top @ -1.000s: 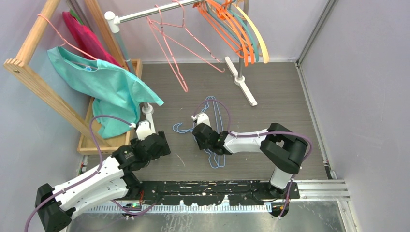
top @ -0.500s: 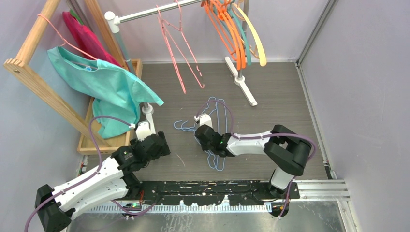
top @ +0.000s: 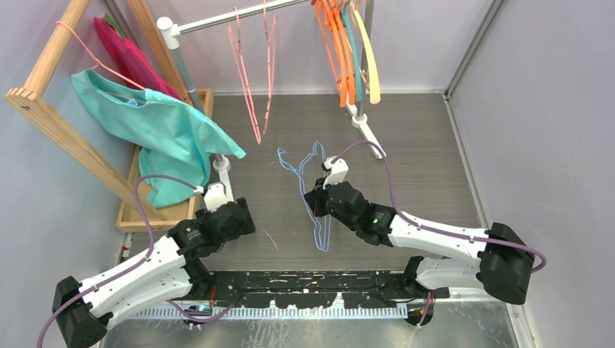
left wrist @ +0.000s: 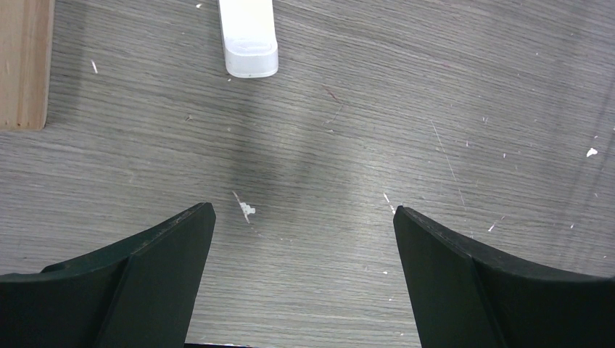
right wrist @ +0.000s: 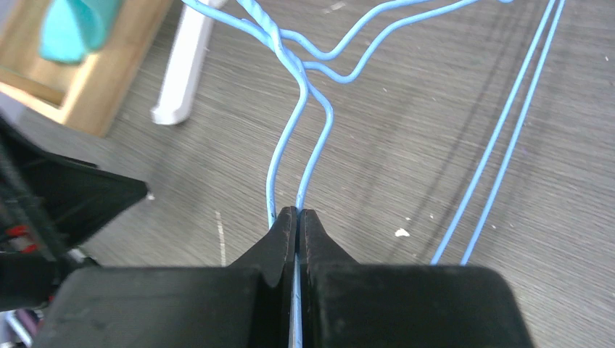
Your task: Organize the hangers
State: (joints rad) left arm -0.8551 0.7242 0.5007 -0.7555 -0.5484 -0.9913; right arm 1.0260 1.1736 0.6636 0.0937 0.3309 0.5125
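Blue wire hangers (right wrist: 289,56), two, pinched in right claw (right wrist: 297,214), pink hangers (top: 249,94), two, hanging

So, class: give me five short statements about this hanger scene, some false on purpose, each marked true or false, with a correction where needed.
1. The right fingers are shut on blue hangers. True.
2. The left fingers hold a pink hanger. False: they are open and empty, over the table.
3. Pink hangers hang on the rail. True.
4. The thick orange ones lie flat on the table. False: the orange hangers hang on the rail.
5. A teal shirt hangs on the wooden rack. True.
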